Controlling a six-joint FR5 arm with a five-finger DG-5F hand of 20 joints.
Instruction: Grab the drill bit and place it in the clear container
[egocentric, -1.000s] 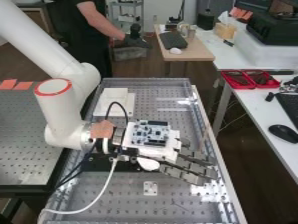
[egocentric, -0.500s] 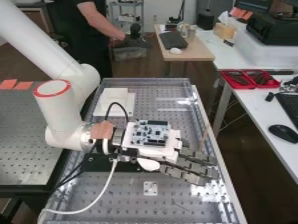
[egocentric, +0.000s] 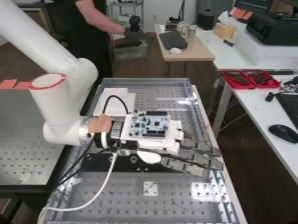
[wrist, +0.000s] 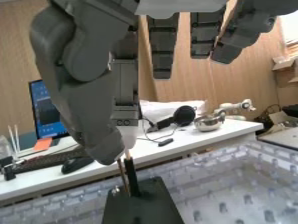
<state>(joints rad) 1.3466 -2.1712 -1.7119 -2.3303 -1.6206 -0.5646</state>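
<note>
Robot hand (wrist: 93, 115) above black stand (wrist: 143, 205), can't tell if gripping; confirm hold on thin rod (wrist: 122, 173), then lift straight.

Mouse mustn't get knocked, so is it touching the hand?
Apart. The high view shows floor between the hand over the bench and the mouse on the white table.

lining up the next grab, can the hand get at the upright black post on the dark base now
Probably yes: the hand hangs by the top of the black post with nothing visible between, though the thin brown rod close beside it could get in the way.
</note>
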